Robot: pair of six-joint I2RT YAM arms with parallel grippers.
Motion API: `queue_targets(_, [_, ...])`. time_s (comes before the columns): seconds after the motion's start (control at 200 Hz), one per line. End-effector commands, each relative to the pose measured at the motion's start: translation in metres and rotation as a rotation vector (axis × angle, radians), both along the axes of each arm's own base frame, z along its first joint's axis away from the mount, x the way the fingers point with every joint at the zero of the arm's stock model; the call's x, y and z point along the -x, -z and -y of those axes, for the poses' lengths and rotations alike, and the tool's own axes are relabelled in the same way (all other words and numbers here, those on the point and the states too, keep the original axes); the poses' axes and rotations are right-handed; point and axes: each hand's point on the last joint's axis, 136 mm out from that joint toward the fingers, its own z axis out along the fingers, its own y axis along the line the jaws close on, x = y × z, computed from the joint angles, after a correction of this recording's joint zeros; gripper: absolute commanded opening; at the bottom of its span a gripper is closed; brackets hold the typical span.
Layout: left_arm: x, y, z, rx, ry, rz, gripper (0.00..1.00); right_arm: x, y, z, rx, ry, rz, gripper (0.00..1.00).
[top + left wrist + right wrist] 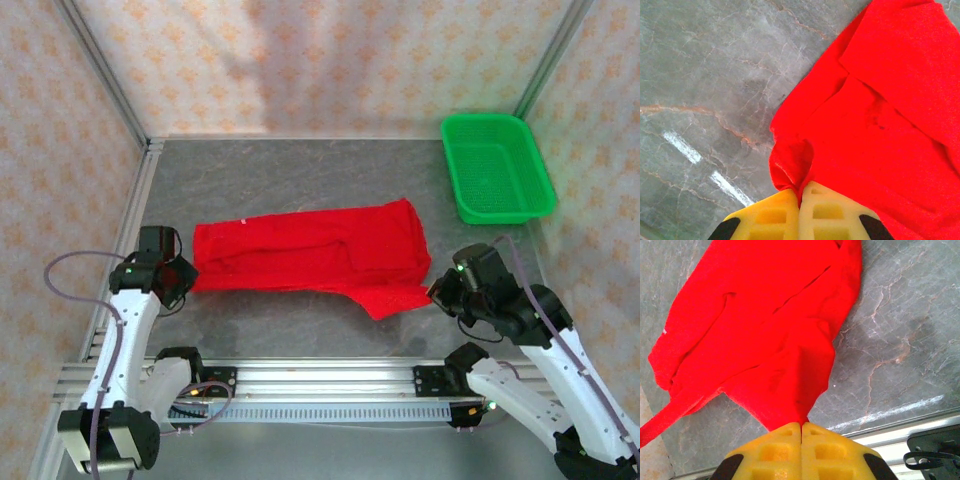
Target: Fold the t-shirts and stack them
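Red t-shirt (310, 255) lies flat on the grey stone-patterned counter (300, 180), folded into a long band running left to right, plain side up. Left pincer (183, 280) is closed on the band's left end; its yellow fingers (775, 212) meet with cloth pinched between them. Right pincer (441, 292) grips the near right corner, fingers pressed together. A tiny white mark (663, 331) on the cloth edge is too small to read. Green mesh basket (497, 168) stands at the far right, apart from the t-shirt.
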Motion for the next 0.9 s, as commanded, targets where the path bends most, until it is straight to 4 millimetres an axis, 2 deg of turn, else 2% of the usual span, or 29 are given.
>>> queue_targets(0.0, [0.011, -0.004, 0.0, -0.005, 0.018, -0.026, 0.0, 0.001, -0.008, -0.001, -0.029, 0.012, 0.011, 0.0])
queue_targets(0.18, [0.011, -0.015, -0.002, -0.03, 0.037, -0.002, 0.0, -0.011, -0.034, -0.003, -0.048, 0.01, 0.1, 0.0])
queue_targets(0.375, [0.008, -0.026, -0.003, -0.047, 0.05, 0.027, 0.0, -0.035, -0.067, -0.023, -0.062, -0.075, 0.194, 0.0])
queue_targets(0.605, [0.008, -0.034, -0.006, -0.072, 0.065, 0.04, 0.0, -0.059, -0.09, -0.032, 0.049, -0.166, 0.219, 0.0])
queue_targets(0.896, [0.01, -0.032, -0.005, -0.078, 0.078, 0.035, 0.0, -0.075, -0.111, -0.032, 0.175, -0.251, 0.228, 0.0])
